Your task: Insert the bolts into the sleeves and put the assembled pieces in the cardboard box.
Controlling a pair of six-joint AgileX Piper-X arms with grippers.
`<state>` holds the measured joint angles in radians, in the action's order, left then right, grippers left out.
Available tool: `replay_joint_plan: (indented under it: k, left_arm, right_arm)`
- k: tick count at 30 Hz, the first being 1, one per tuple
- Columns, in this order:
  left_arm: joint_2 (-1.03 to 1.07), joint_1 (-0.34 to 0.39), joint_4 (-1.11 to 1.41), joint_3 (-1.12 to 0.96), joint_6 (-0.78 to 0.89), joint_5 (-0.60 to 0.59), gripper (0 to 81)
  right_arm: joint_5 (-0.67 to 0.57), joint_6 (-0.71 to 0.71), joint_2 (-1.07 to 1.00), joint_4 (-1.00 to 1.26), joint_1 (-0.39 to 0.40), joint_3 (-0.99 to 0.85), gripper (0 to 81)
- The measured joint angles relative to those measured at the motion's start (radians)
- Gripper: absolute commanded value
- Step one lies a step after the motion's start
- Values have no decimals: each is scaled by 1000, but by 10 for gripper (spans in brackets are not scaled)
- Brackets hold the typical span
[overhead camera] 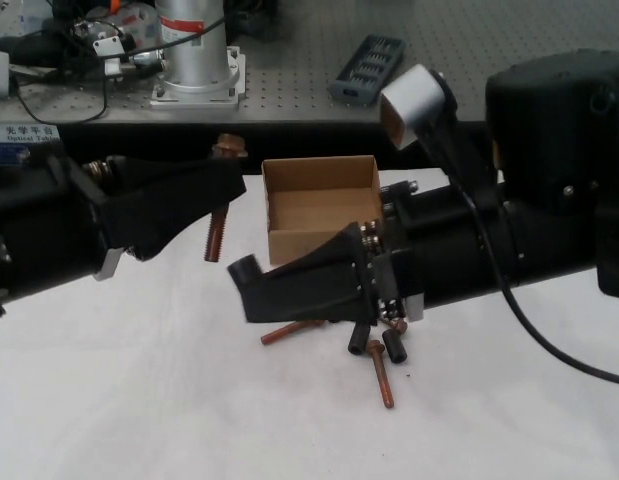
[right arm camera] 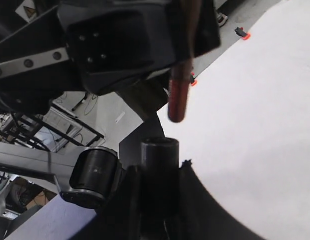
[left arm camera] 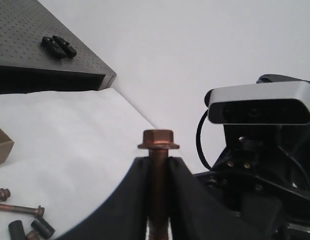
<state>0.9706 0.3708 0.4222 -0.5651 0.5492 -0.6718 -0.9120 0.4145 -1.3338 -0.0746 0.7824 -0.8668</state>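
A robotics laboratory is indicated: a perforated optical breadboard is seen behind the white-covered bench, a metal post is bolted onto it, cables are strewn beside it, and a depth camera is mounted on a robot arm.

- Left arm, right arm: matte black, blocky housings.
- Left gripper: black fingers, curved outer edges, tapering to tips.
- Right gripper: same black build.
- Right wrist camera: silver-grey bar, rounded ends, dark front window.
- Black cable from that camera.
- Brass-coloured screws below the camera.
- Left wrist: silver plate with dark screws.
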Motion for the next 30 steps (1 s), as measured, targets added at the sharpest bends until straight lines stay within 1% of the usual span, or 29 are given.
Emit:
replay_joint_plan:
  k: [6, 12, 19, 30]
  left_arm:
    - [0, 0, 38, 0, 10, -5, 6]
    - [0, 0, 109, 0, 45, -5, 6]
    - [0, 0, 112, 0, 60, -5, 6]
    - [0, 0, 120, 0, 86, -5, 6]
  right_arm:
    - [3, 0, 0, 35, 42, 0, 29]
    - [32, 6, 0, 45, 43, 0, 29]
    - [66, 52, 0, 132, 43, 0, 29]
    - [93, 62, 0, 137, 43, 0, 29]
